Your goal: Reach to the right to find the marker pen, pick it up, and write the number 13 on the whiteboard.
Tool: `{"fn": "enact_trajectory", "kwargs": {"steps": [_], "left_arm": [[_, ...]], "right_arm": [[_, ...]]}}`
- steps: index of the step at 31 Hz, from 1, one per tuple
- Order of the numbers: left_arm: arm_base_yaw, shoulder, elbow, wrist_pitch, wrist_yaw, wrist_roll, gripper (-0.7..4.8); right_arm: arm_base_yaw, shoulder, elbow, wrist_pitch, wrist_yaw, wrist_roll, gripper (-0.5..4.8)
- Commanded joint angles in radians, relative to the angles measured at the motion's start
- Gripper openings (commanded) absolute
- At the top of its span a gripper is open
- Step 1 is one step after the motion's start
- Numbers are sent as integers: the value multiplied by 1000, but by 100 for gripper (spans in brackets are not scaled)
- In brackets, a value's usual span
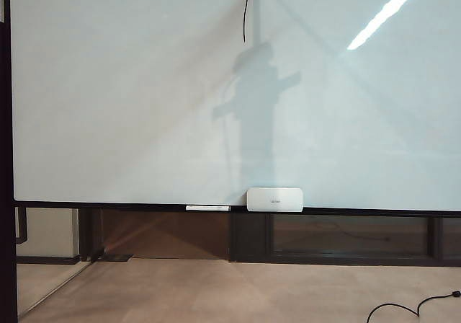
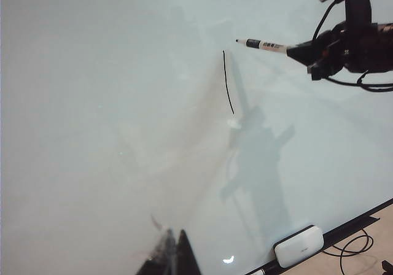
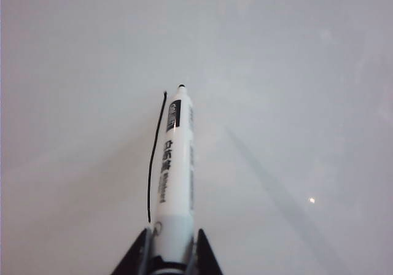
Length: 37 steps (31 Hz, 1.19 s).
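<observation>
The whiteboard (image 1: 130, 92) fills the upper two thirds of the exterior view. Near its top edge is one thin black, near-upright stroke (image 1: 245, 14), the 1 of the number 13. My right gripper (image 3: 172, 231) is shut on the marker pen (image 3: 175, 164), a white barrel with black print. Its black tip points at the board just right of the stroke's (image 3: 153, 158) upper end. In the left wrist view the pen (image 2: 264, 45) sticks out of the right gripper (image 2: 302, 51), and I cannot tell whether the tip touches. My left gripper (image 2: 174, 245) is in front of the board, fingers together and holding nothing.
A white rounded box (image 1: 274, 199) and a long thin white stick (image 1: 207, 208) rest on the board's dark lower ledge. A black cable (image 1: 410, 310) lies on the floor at the lower right. The arm's shadow falls on the board below the stroke.
</observation>
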Motion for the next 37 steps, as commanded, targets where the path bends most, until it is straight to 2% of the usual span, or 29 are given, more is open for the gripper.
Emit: {"fn": "enact_trajectory", "kwargs": {"steps": [1,37], "left_arm": [[0,-3,4,11,4,-6,-5],[0,-3,4,13,3,-5,-5]], "right_arm": [[1,1,4,2,-1,-3,-5],[-22,45,8,90,-1,2,-5]]}}
